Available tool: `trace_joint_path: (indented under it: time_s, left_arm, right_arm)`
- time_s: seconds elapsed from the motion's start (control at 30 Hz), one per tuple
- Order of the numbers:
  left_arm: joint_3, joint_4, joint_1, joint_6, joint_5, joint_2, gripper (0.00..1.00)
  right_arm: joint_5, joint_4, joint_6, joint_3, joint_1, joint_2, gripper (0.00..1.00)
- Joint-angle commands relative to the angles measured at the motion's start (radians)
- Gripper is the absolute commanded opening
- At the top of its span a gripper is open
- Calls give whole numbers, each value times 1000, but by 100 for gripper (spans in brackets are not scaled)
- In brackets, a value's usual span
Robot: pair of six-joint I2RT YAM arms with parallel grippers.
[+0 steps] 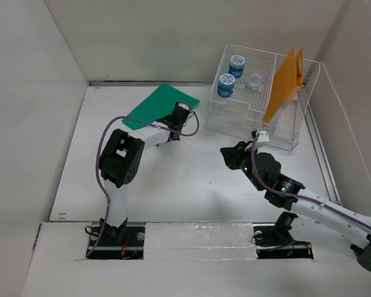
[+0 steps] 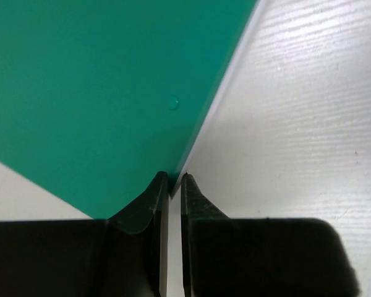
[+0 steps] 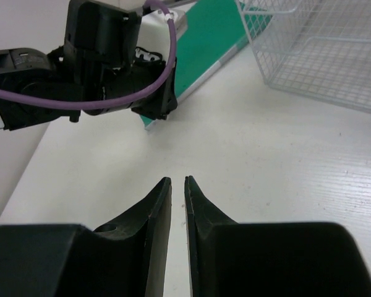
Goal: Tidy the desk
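Top view: the green sheet [image 1: 153, 106] lies on the desk [image 1: 173, 198], far centre, left of the wire rack [image 1: 284, 133]. Left wrist: the left gripper [image 2: 174, 182], closed to 1 slit, seems to pinch its edge; so thin a bite could slip. Right wrist: the right gripper [image 3: 178, 182] is nearly closed, empty.

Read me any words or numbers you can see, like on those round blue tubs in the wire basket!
Two round blue-and-white tubs in the white wire-mesh rack: printed labels, too small and blurred to read.
Flat green sheet, upright orange folder: no writing visible.
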Motion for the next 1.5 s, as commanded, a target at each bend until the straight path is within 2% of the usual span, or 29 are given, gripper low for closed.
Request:
trace_joint_path:
  time_s: [0.0, 0.1, 0.23, 0.33, 0.37, 0.43, 0.57, 0.73, 0.8, 0.83, 0.87, 0.93, 1.0, 1.07, 1.13, 1.17, 1.2, 1.27, 1.33, 1.37, 1.4, 1.47]
  left_arm:
    - [14, -10, 11, -43, 21, 41, 0]
    - [12, -39, 11, -95, 25, 50, 0]
    - [-63, -68, 2, -198, 48, -16, 0]
    - [-170, -47, -26, -301, 128, -122, 0]
    - [-224, -36, -68, -363, 195, -211, 0]
    - [-273, -30, -88, -382, 217, -240, 0]
    - [-388, -16, -214, -538, 275, -391, 0]
    - [-482, 2, -415, -692, 303, -490, 0]
    - [-480, -22, -476, -753, 238, -531, 0]
    - [-465, -78, -513, -776, 173, -548, 3]
    - [-457, -96, -514, -796, 77, -598, 9]
    - [-448, -106, -472, -787, 6, -651, 17]
    - [-439, -103, -339, -759, -14, -720, 22]
    - [-441, -45, -252, -723, -7, -828, 26]
    - [-428, -1, -239, -700, -25, -921, 29]
    - [-422, 5, -239, -692, -60, -1012, 35]
    - [-413, 5, -239, -683, -67, -1059, 38]
    - [-375, -19, -239, -655, -88, -1161, 46]
    - [-347, -72, -239, -644, -103, -1229, 48]
    - [-350, -82, -239, -643, -106, -1252, 48]
    - [-358, -88, -239, -640, -103, -1275, 48]
    - [-385, -94, -239, -634, -106, -1329, 48]
  right_arm:
    - [-7, 41, -3, 19, 12, -14, 20]
    - [-7, 65, -8, 7, 12, -27, 20]
    - [-14, 44, -23, 22, 12, -19, 21]
    - [-17, 15, -28, 27, 12, -16, 21]
    - [-15, -2, -29, 25, 12, -13, 22]
    - [-8, -7, -31, 24, 12, -12, 23]
    - [20, -37, -37, 25, 12, 13, 24]
    - [32, -108, -59, 76, 12, 59, 29]
    - [37, -114, -56, 83, 12, 77, 31]
    - [43, -114, -46, 82, 12, 77, 31]
    - [49, -111, -42, 79, 12, 79, 31]
    - [43, -91, -36, 70, 12, 81, 30]
    - [13, -27, -52, 71, 12, 94, 26]
    - [-30, 28, -65, 89, 12, 165, 14]
    - [-55, 42, -60, 125, 12, 290, 2]
    - [-64, 65, -57, 167, 12, 335, 1]
    - [-79, 77, -54, 195, 12, 382, 3]
    - [-109, 126, -30, 253, 23, 532, 24]
    - [-121, 143, 1, 367, 23, 713, 44]
    - [-118, 131, 6, 416, 23, 775, 48]
    - [-116, 121, 18, 518, 23, 833, 50]
    - [-112, 81, 65, 618, 32, 947, 51]
